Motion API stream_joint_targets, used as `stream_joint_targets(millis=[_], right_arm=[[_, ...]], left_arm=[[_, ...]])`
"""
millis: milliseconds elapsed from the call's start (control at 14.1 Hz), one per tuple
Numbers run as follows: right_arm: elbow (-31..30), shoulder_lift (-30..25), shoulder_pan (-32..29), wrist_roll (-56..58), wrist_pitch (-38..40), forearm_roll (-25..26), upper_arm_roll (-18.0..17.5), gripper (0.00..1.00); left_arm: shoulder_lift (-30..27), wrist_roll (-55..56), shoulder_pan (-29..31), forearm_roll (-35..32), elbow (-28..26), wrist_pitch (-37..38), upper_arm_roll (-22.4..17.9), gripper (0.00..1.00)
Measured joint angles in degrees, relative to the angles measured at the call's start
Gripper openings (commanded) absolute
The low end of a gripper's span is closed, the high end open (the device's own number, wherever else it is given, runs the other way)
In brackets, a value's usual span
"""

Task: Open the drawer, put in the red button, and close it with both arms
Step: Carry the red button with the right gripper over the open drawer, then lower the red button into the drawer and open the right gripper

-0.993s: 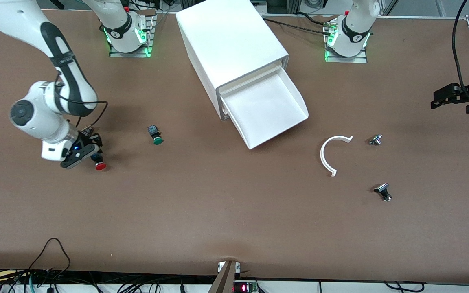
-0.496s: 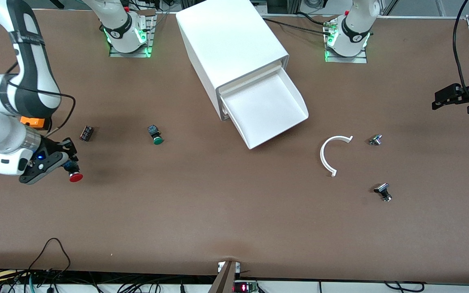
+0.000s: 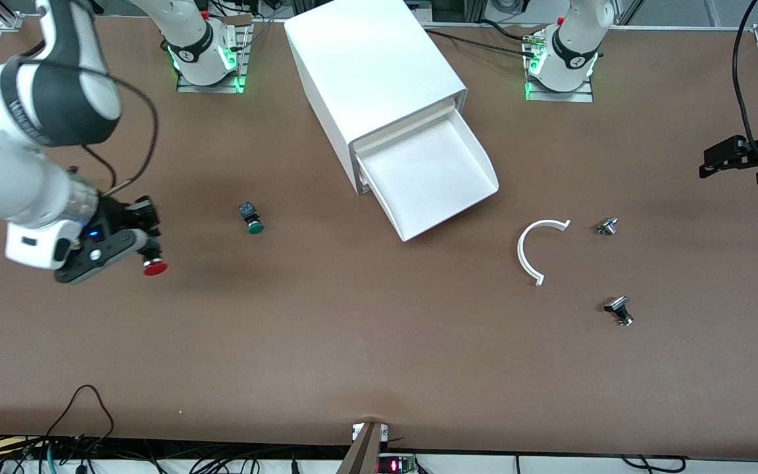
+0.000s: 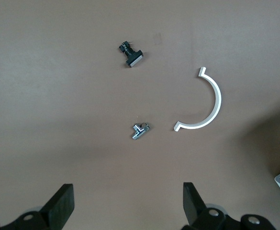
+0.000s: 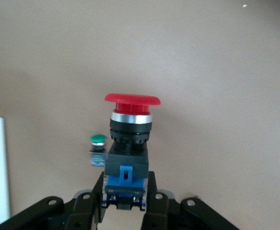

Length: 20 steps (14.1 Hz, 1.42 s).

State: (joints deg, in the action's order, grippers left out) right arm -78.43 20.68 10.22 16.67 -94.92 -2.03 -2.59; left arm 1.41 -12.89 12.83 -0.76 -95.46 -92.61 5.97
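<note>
Currently the right gripper point(image 3: 145, 253) is up in the air over the bare brown table point(image 3: 326, 342) toward the right arm's end, its fingers point(image 5: 151, 191) clenched on the black-and-blue body of the red button point(image 3: 154, 266). In the right wrist view the button point(image 5: 129, 143) stands out of the jaws with its red cap pointing away from the gripper, silver collar just under the cap, blue block seated between the two fingers.

The green button point(image 3: 252, 219) lies on its side on the table, between the held button and the cabinet point(image 3: 372, 79), apart from both. It also shows in the right wrist view point(image 5: 97, 149), past the held button.

The cabinet sits at the edge of the worktop where the robots' bases stand, angled. The drawer point(image 3: 428, 176) is pulled out toward the front camera; the tray looks white and bare inside.

The left gripper point(image 3: 721, 158) waits at the left arm's end of the table, close to that edge, in the air. Its fingers point(image 4: 61, 211) are spread wide, holding nothing.

Toward the left arm's end, a white curved strip point(image 3: 537, 249) lies flat on the table. Just beside one end of it is a small silver part point(image 3: 606, 226); nearer the front camera lies a dark part with a silver tip point(image 3: 620, 309). The three are apart from one another.
</note>
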Motion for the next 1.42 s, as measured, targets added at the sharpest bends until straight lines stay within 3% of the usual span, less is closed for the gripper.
stream_joint_targets(millis=[355, 638, 1064, 1418], right_arm=[[5.7, 0.3, 11.2, -18.6, 1.8, -2.4, -0.2, 0.0], [11.6, 3.6, 19.7, -31.0, 1.0, -3.9, -0.3, 0.0], [15.5, 14.6, 32.3, -45.4, -13.0, -3.9, -0.2, 0.0], [16.3, 20.5, 37.6, -48.1, -19.4, -3.3, 0.4, 0.01]], left_arm=[[0.0, 0.0, 0.0, 0.0, 0.0, 0.0, -0.2, 1.0], [0.2, 0.0, 0.0, 0.0, 0.0, 0.0, -0.5, 1.0], [0.5, 0.0, 0.0, 0.0, 0.0, -0.1, -0.7, 1.0], [0.5, 0.1, 0.0, 0.0, 0.0, -0.1, -0.7, 1.0]])
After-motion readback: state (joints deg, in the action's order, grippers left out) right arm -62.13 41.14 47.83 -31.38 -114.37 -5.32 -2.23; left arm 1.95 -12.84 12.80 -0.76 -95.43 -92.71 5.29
